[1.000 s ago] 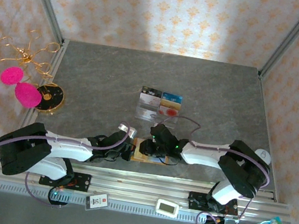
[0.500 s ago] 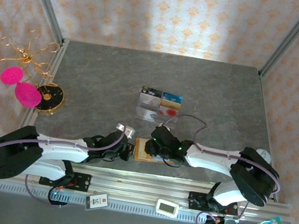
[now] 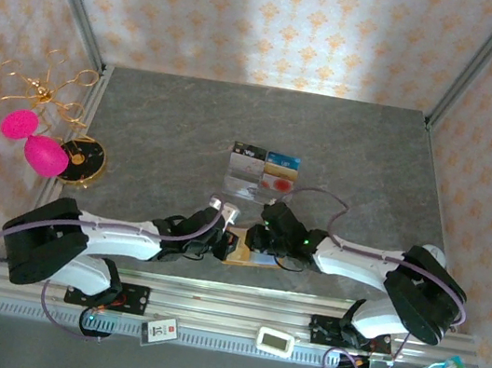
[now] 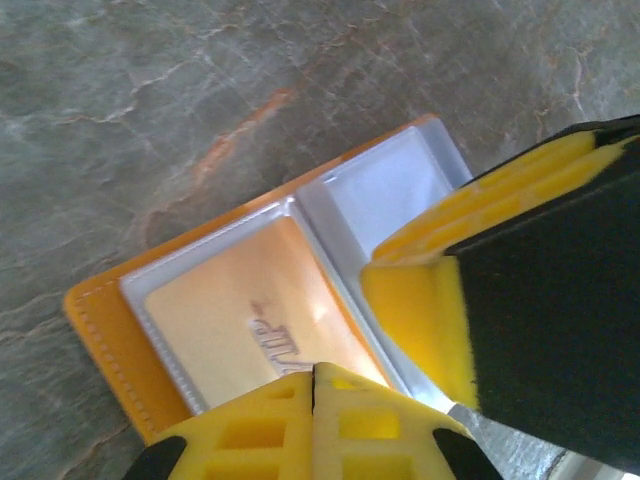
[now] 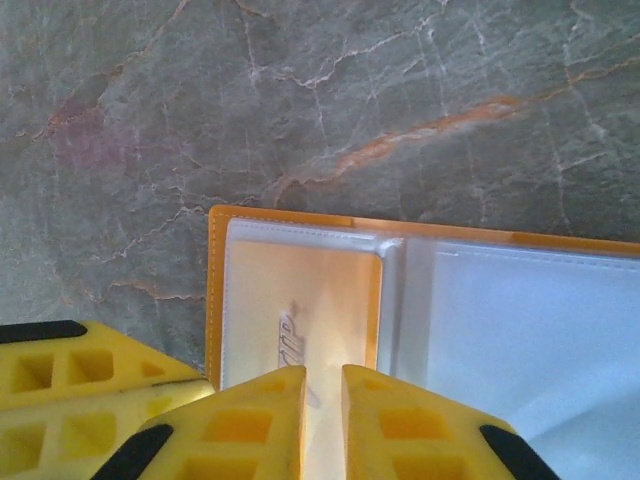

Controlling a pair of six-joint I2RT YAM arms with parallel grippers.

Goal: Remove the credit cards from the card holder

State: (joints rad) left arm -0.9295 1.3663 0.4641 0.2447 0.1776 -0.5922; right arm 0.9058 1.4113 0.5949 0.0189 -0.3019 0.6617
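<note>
The card holder (image 3: 243,254) lies open and flat on the table near its front edge, orange outside (image 4: 100,322) with clear sleeves over a pale blue-grey inside (image 5: 520,330). A gold-yellow credit card (image 4: 225,305) with raised lettering sits in one sleeve (image 5: 300,285). My left gripper (image 3: 224,240) is shut, its tips (image 4: 313,388) together over the card's near end. My right gripper (image 3: 261,240) hovers over the same card (image 5: 323,390), its jaws a narrow gap apart with the card's surface showing between them. The two grippers nearly touch.
A clear acrylic tray (image 3: 263,174) holding cards stands behind the card holder at mid-table. A gold disc stand (image 3: 86,160) and pink pieces (image 3: 33,144) are at the left edge. The aluminium rail (image 3: 235,307) runs along the front.
My left gripper has moved right onto the card holder. My right gripper's jaws have narrowed and it has shifted slightly right.
</note>
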